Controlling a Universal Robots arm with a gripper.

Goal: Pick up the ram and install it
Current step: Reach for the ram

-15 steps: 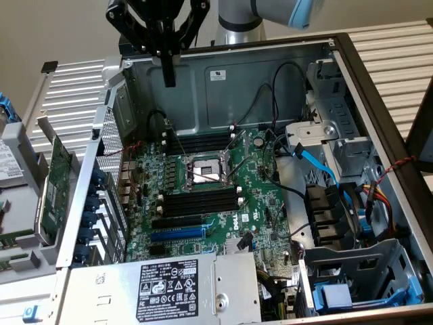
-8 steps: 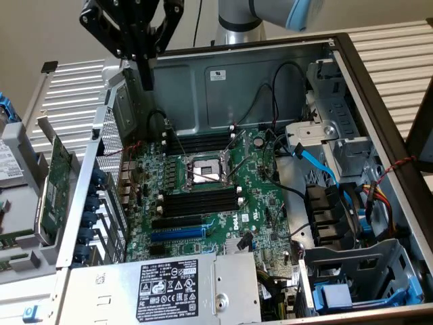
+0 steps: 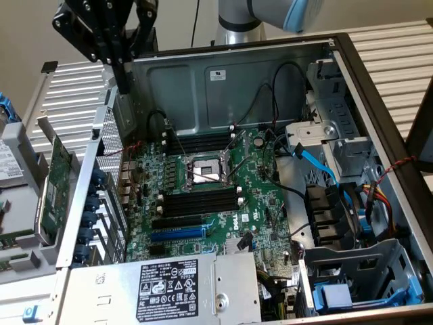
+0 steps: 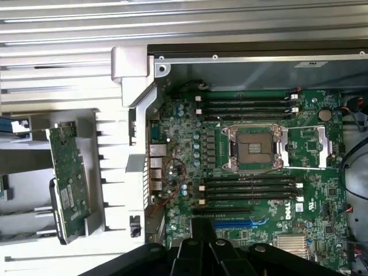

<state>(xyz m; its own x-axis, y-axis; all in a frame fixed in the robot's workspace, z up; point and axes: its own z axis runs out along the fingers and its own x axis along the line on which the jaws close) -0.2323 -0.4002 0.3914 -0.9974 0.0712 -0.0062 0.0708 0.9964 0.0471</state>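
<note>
Standing open across the frame, the computer case (image 3: 203, 88) is flanked at upper left by the tool (image 3: 125, 81), pressed together and empty. The ram (image 3: 15, 240), a thin green strip cut by the lower left edge, is judged light, stiff and fragile, best taken by its long edges.

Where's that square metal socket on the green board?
The socket sits in the middle of the motherboard, between two banks of black memory slots, to the exterior view's left of the blue cable.
</note>
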